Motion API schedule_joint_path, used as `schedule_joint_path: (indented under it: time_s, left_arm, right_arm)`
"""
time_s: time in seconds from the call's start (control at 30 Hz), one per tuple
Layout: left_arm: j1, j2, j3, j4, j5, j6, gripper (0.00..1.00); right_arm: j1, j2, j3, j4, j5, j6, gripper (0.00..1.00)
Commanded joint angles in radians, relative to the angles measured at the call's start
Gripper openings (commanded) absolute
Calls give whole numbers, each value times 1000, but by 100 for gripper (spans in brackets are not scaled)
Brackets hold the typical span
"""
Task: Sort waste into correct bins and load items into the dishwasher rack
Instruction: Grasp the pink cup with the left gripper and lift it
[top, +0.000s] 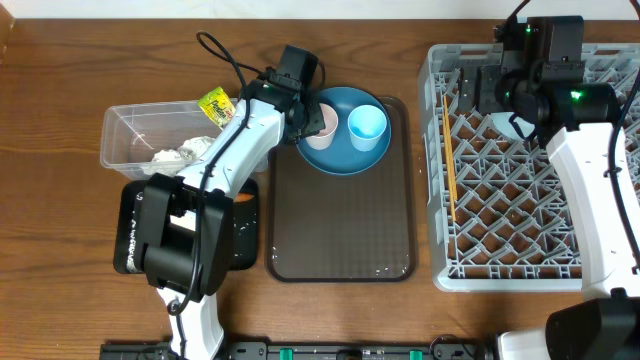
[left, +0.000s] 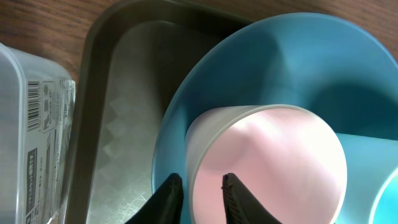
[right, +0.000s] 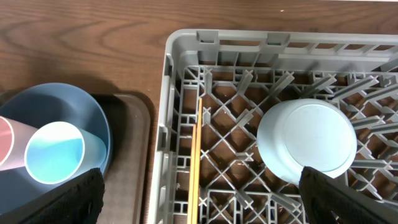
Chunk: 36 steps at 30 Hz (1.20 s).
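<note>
- Left gripper (left: 201, 180) astride the rim of the pink cup (left: 267, 162), jaws drawn narrow, one finger outside the wall and one inside the mouth; cannot tell whether pinching firmly yet.
- Pink cup on the round blue plate (left: 298, 68), just beside the light blue cup (top: 367, 125), plate at the far end of the brown tray (top: 340, 220).
- Right gripper (right: 199, 177) spread wide and holding nothing, above the far left part of the grey dishwasher rack (top: 440, 170).
- In the rack: wooden chopsticks (right: 196, 162) lying along the left wall, and a pale blue bowl (right: 308, 140) upside down among the pegs.
- Left of the brown tray on the worktop (top: 60, 80): clear tub (top: 125, 135) with crumpled white paper (top: 180, 155) inside, yellow-green snack wrapper (top: 216, 105) at its far corner.
- Black tray (top: 245, 240) next to the tub, largely hidden under the left arm.
</note>
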Motion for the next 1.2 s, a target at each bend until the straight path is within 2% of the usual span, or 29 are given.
schedule_joint_path:
  time_s: [0.0, 0.17, 0.2, 0.3, 0.63, 1.1, 1.17]
  left_arm:
    - [4, 5, 3, -5, -19, 7, 22]
    - [5, 5, 3, -5, -26, 7, 19]
    - [5, 5, 3, -5, -35, 6, 13]
    - [5, 5, 3, -12, -54, 7, 10]
    - [33, -28, 5, -16, -76, 7, 6]
    - [115, -317, 5, -56, -72, 7, 6]
    - [115, -369, 5, -87, -26, 7, 6]
  right_arm:
    - [4, 3, 0, -1, -4, -2, 99]
    - [4, 3, 0, -2, -4, -2, 99]
    - [4, 3, 0, -2, -4, -2, 99]
    - [4, 3, 0, -1, -4, -2, 99]
    - [4, 3, 0, -1, -4, -2, 99]
    - [4, 3, 0, -1, -4, -2, 99]
    - [4, 3, 0, -1, -4, -2, 99]
